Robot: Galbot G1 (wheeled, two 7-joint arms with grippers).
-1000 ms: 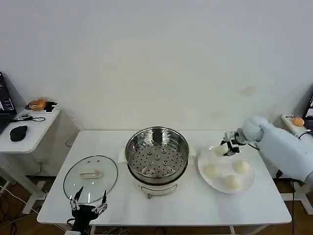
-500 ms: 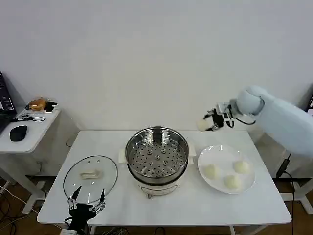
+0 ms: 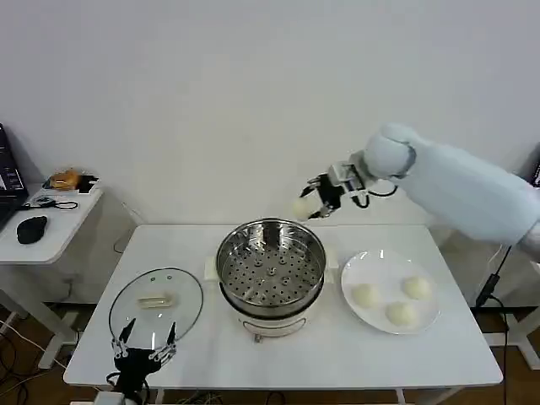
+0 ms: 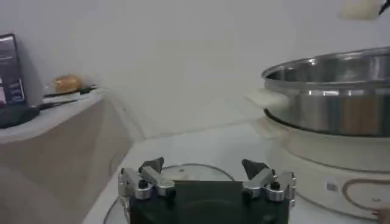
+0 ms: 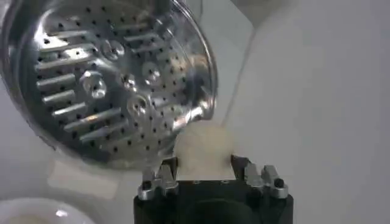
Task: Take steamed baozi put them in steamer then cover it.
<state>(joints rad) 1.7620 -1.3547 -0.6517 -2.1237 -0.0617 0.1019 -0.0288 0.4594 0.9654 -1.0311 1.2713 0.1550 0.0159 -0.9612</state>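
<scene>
My right gripper hangs in the air right of frame centre, above the far right rim of the steamer, its fingers clamped on one steamed baozi. In the head view the bun sits at the gripper's tip, on its left side, clear of the pot. In the right wrist view the same baozi fills the gap between the two fingers, with the steamer's perforated tray beyond it. The bun is round, so I can name no long axis or heading for it.

Three more baozi lie on the white plate at right of the table, well apart from the gripper.

The cover lies flat at lower left of the frame, left of the steamer, its beige bar handle running left to right. My left gripper waits at the table's near edge just below the cover, fingers spread and holding nothing.
</scene>
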